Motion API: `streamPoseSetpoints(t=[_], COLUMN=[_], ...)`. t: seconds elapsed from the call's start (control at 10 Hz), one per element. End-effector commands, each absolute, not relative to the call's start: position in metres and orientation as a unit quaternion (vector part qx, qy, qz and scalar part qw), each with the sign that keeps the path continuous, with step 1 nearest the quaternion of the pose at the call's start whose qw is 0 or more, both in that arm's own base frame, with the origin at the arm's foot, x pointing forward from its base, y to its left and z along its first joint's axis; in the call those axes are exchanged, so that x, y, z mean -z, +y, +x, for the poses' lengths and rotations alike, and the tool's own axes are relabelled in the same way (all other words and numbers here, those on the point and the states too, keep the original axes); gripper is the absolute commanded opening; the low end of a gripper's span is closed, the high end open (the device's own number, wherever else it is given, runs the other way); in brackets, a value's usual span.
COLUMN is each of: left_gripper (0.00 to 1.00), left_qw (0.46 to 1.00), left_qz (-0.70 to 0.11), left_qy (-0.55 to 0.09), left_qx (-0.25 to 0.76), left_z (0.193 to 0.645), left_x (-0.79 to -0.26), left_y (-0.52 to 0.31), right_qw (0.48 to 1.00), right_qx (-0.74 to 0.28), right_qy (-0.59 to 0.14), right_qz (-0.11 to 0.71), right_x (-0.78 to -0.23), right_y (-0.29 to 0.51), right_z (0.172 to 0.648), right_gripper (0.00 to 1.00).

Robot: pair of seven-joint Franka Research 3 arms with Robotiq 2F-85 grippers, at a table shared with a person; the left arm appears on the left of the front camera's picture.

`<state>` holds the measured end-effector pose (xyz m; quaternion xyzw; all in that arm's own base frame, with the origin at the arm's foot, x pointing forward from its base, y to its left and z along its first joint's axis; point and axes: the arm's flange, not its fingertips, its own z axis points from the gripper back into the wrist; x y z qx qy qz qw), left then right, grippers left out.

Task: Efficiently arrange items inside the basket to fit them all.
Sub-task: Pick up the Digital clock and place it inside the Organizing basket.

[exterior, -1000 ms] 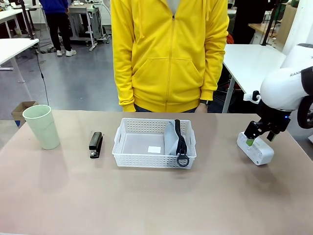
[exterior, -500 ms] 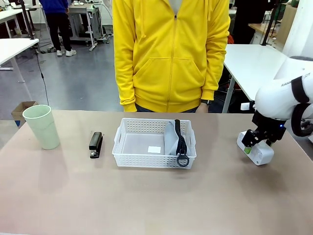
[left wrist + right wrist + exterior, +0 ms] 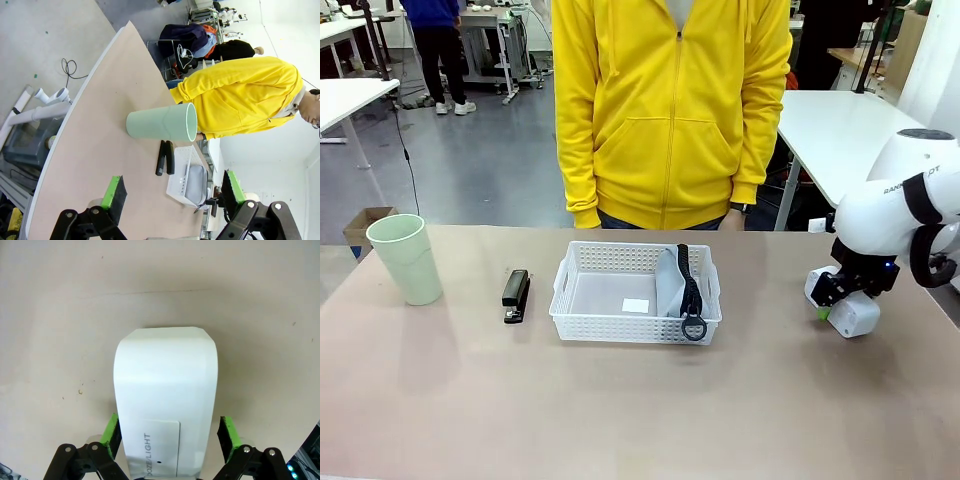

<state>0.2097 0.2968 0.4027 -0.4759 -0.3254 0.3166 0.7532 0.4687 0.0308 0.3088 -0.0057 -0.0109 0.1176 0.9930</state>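
The white lattice basket (image 3: pixel 620 326) stands mid-table. The grey pouch (image 3: pixel 669 282) leans on edge against its right wall, its black ring (image 3: pixel 694 327) hanging over the front rim. The black stapler (image 3: pixel 516 295) lies to the basket's left, and the pale green cup (image 3: pixel 405 258) stands upright at far left. At the table's right, my right gripper (image 3: pixel 832 301) is open around the small white block (image 3: pixel 855 314), which sits on the table. Its green pads flank the block's (image 3: pixel 165 390) two long sides. My left gripper (image 3: pixel 174 192) is open and looks at the cup (image 3: pixel 160 123), stapler (image 3: pixel 165 157) and basket (image 3: pixel 186 176).
A person in a yellow hoodie (image 3: pixel 670 110) stands at the far edge behind the basket, hands out of sight. A small white label (image 3: pixel 636 305) lies on the basket floor. Bare tabletop stretches across the front and between basket and block.
My right arm has swung its wrist round and closed in on the white block. The block has stayed in place. Nothing else has moved.
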Motion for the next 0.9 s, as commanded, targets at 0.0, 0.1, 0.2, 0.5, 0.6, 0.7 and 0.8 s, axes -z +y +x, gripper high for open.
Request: streamPoseSetpoints(t=[0.0, 0.1, 0.2, 0.5, 0.6, 0.7, 0.8], left_gripper=[1.00, 1.00, 1.00, 1.00, 1.00, 1.00, 1.00], left_qw=[0.749, 0.749, 0.749, 0.749, 0.749, 0.749, 0.749], left_qz=[-0.481, -0.481, -0.481, -0.481, -0.481, -0.481, -0.481], left_qy=[-0.338, -0.338, -0.338, -0.338, -0.338, -0.338, -0.338], left_qx=[-0.307, -0.307, -0.307, -0.307, -0.307, -0.307, -0.307], left_z=[0.2108, 0.2108, 0.2108, 0.2108, 0.2108, 0.2108, 0.2108], left_x=[-0.4013, -0.4013, -0.4013, -0.4013, -0.4013, -0.4013, -0.4013], left_y=[0.2972, 0.2972, 0.2972, 0.2972, 0.2972, 0.2972, 0.2972], right_qw=[0.994, 0.995, 0.995, 0.995, 0.995, 0.995, 0.995], right_qx=[-0.104, -0.099, -0.097, -0.092, -0.089, -0.088, -0.086], right_qy=[-0.022, -0.022, -0.023, -0.037, -0.046, -0.049, -0.050], right_qz=[-0.023, -0.020, -0.021, -0.024, -0.025, -0.023, -0.024], right_x=[-0.3098, -0.3099, -0.3100, -0.3099, -0.3108, -0.3117, -0.3114], right_y=[0.0355, 0.0360, 0.0369, 0.0383, 0.0383, 0.0380, 0.0375], right_z=[0.4677, 0.4685, 0.4684, 0.4687, 0.4681, 0.4673, 0.4669], right_gripper=[1.00, 1.00, 1.00, 0.40, 0.00, 0.38, 0.00])
